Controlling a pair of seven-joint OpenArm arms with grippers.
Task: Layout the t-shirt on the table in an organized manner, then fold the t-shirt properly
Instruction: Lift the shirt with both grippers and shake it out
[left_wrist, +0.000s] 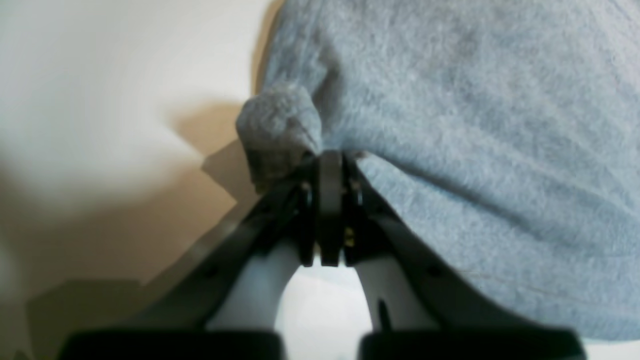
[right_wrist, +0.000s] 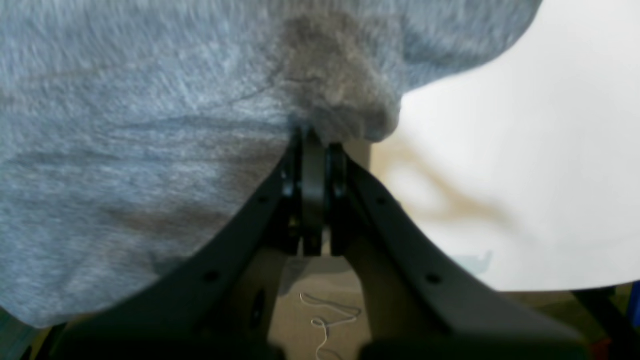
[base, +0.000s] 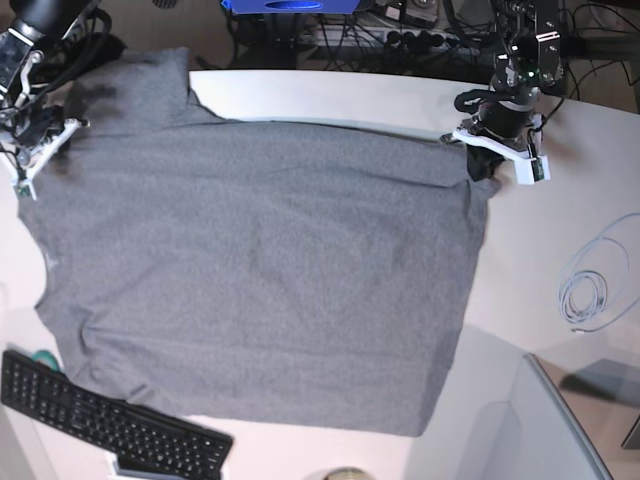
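The heather-grey t-shirt (base: 260, 260) lies spread over most of the white table (base: 330, 100), its far edge pulled taut between the two arms. My left gripper (base: 480, 165) holds the far right corner. In the left wrist view the left gripper (left_wrist: 330, 156) is shut on a bunched fold of the t-shirt (left_wrist: 475, 125). At the far left, my right gripper (base: 40, 155) has the other corner. Seen from the right wrist, the right gripper (right_wrist: 312, 136) is shut on a puckered bit of the t-shirt (right_wrist: 125, 125).
A black keyboard (base: 110, 425) lies at the front left, touching the shirt's near edge. A coiled white cable (base: 588, 290) rests on the table at the right. A grey box (base: 545, 420) stands at the front right. Cables and equipment crowd the back edge.
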